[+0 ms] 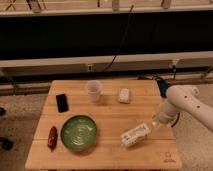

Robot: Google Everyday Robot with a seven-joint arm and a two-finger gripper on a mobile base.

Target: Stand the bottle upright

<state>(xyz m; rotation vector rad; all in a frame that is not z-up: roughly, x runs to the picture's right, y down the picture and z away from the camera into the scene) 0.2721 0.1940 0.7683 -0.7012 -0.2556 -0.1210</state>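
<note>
claw (154, 123) over the right side of the counter (112, 116), at the bottle's (135, 135) upper-right end — cannot tell whether it grips | bottle slanted, not upright, right of green bowl (78, 132) | cup (93, 91), white block (123, 95) at back | phone (62, 102) at left

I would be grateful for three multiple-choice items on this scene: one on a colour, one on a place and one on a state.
1. The bowl is: A red; B green; C blue.
2. The gripper is: A above the bowl; B at the bottle's right end; C out of view.
3. The bottle is: A upright; B tipped over, not upright; C inside the bowl.
Answers: 1 B, its inside is plainly green; 2 B, it meets the bottle's right end; 3 B, its length runs sideways, not upward.
</note>
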